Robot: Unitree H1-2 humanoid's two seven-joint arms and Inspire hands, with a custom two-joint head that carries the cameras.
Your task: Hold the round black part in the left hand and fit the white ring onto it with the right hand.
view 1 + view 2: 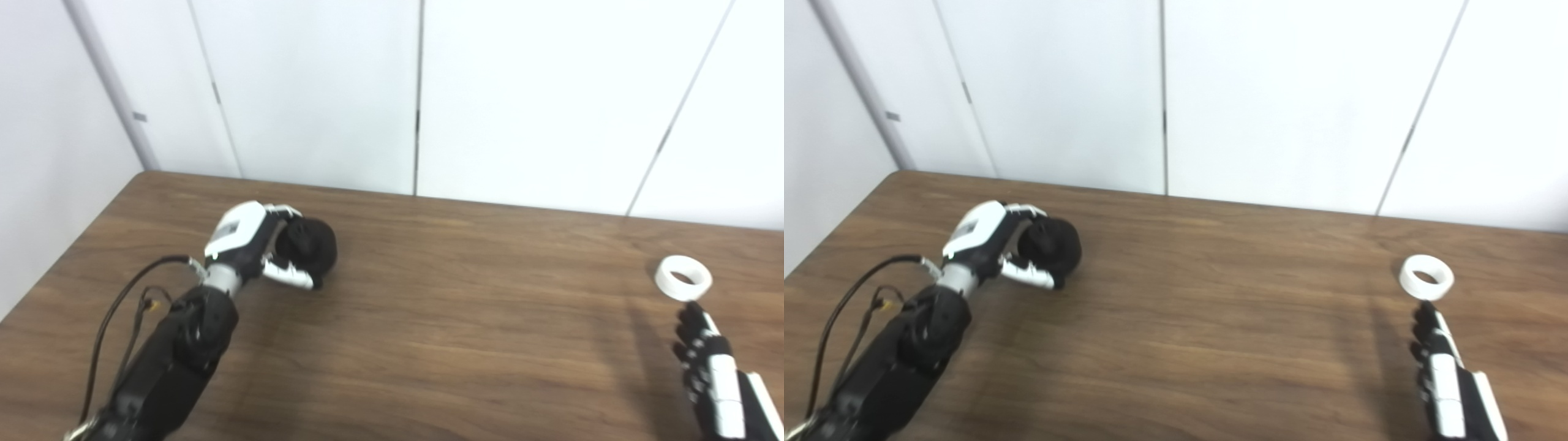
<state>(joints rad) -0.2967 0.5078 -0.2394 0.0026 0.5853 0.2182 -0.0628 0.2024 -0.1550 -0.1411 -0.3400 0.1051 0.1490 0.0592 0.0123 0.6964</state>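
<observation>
— Nearest the camera, the right hand [713, 373] is seen at the lower right corner, edge-on, with its fingers [695, 324] stretched forward and nothing held.

— And the white ring [683, 277]?

— It is found lying flat on the wooden table [465, 318], just beyond those fingertips. Whether it is touched by them cannot be told from either eye view; the tips are seen right at its near rim.

— What is shown on the other side?

— The left hand [995, 248] is placed well apart from the ring, at the left of the table. Its fingers are curled around the round black part [1053, 245], and the thumb [1029, 277] is laid across the part's near side. The part is gripped, though it cannot be told whether it is lifted clear of the tabletop or rested on it.

— Anything noted on the arm?

— Black cables [116, 312] are looped out beside the left forearm [177, 355], which is brought in from the bottom left corner.

— And behind the table?

— White wall panels [520, 98] are seen along the far edge, divided by dark seams.
</observation>
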